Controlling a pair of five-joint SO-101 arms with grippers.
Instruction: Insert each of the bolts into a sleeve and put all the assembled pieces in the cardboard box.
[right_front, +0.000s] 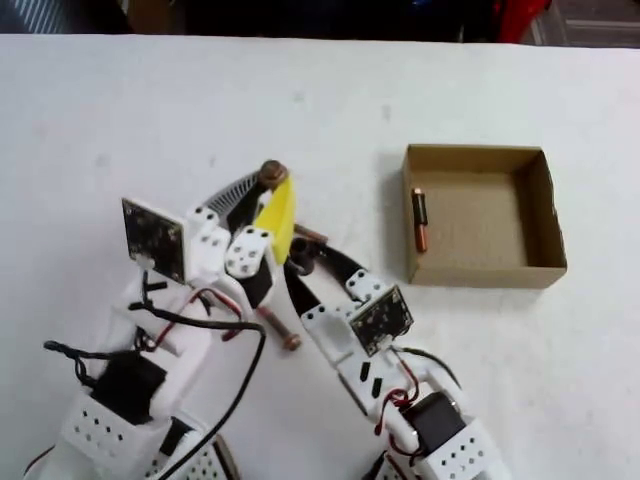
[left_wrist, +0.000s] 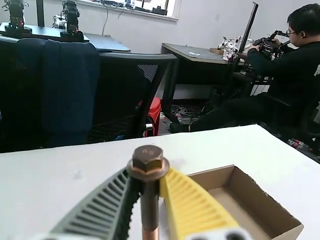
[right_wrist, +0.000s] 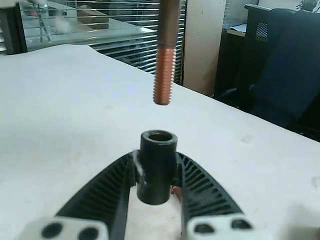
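Observation:
My left gripper (right_front: 271, 188) is shut on a copper bolt (right_front: 272, 173), held head-up between its grey and yellow fingers (left_wrist: 192, 205). The hex head (left_wrist: 148, 162) stands just above the fingertips. My right gripper (right_front: 301, 258) is shut on a black sleeve (right_wrist: 157, 165), held upright with its bore open. The bolt's threaded end (right_wrist: 163, 75) hangs a short way above the sleeve, apart from it and nearly in line with the bore. The cardboard box (right_front: 536, 215) lies to the right of both grippers. Inside it lies one assembled piece (right_front: 419, 220).
A second bolt (right_front: 281, 329) lies on the white table between the two arms, partly under the left arm. The box's near wall (left_wrist: 235, 175) sits well to the right of the yellow finger. Cables trail near the arm bases (right_front: 215, 325).

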